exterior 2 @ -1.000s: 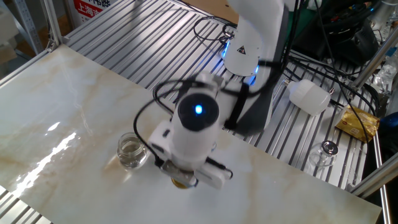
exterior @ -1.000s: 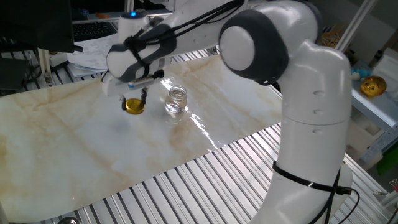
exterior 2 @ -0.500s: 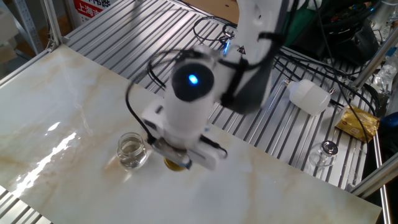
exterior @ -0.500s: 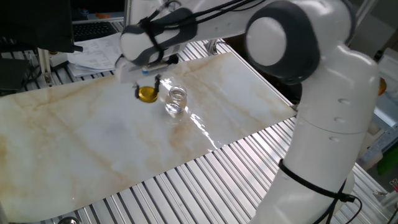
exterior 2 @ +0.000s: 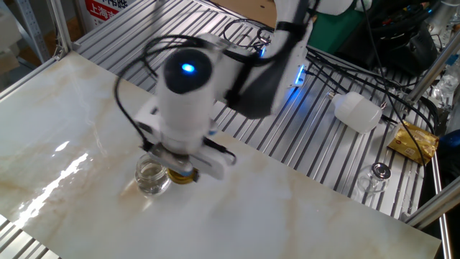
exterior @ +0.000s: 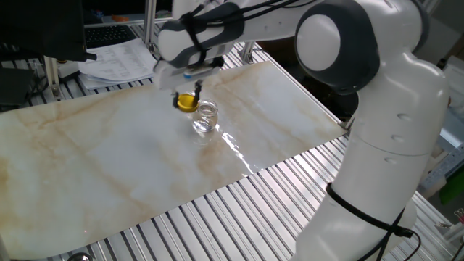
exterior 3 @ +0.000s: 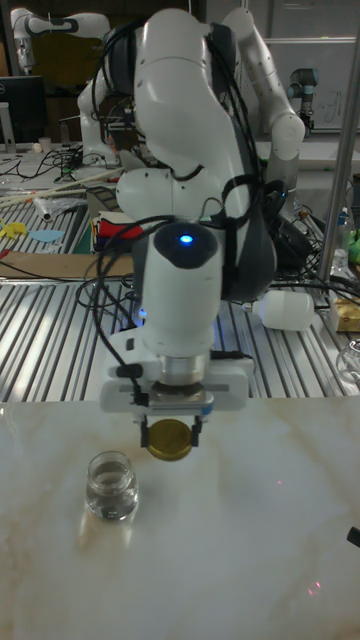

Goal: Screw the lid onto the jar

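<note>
The lid (exterior 3: pixel 171 441) is a shiny gold disc gripped edge-on, its flat face toward the tall fixed camera. My gripper (exterior 3: pixel 171 436) is shut on it and holds it above the marble top. The lid also shows as a yellow spot (exterior: pixel 187 102) just left of the jar (exterior: pixel 206 117) and as a gold patch (exterior 2: pixel 181 176) under the wrist. The jar (exterior 3: pixel 111 485) is a small clear glass cylinder standing upright and uncapped on the marble, lower left of the lid in the tall view. In the other fixed view the jar (exterior 2: pixel 153 177) sits right beside the gripper (exterior 2: pixel 183 175).
The marble slab (exterior: pixel 109 159) lies on a ribbed metal table (exterior: pixel 239 210). The robot's large white arm (exterior: pixel 377 130) fills the right. A white light bulb (exterior 2: pixel 357 111), a gold wrapper (exterior 2: pixel 415 142) and cables lie behind the slab. Papers (exterior: pixel 109 58) lie at the back.
My gripper has carried the lid across the slab toward the jar. It has gone from well apart to close beside the jar's mouth. The jar has not moved.
</note>
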Controlling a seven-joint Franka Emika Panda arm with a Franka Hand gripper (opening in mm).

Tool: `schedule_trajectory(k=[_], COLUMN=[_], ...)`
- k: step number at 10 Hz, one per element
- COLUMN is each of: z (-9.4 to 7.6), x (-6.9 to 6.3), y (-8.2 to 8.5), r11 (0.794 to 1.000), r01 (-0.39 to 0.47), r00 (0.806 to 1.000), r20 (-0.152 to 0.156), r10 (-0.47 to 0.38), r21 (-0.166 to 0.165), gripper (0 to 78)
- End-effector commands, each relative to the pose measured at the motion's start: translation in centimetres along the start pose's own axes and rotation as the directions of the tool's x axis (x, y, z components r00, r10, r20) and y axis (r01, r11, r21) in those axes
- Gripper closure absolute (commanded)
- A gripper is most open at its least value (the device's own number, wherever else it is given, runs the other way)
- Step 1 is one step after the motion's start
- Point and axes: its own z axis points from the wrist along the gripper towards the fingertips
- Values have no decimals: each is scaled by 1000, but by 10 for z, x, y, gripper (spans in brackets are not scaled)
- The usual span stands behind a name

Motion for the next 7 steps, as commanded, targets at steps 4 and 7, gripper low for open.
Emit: schedule_trajectory(k=[4,7], z=[12,13], x=[-11,-11], y=[-64,-68], r11=[996,995], r01=[90,100], r00=[996,995], r20=[21,28], r10=[-89,-100], r21=[-13,-12], gripper=[765,765])
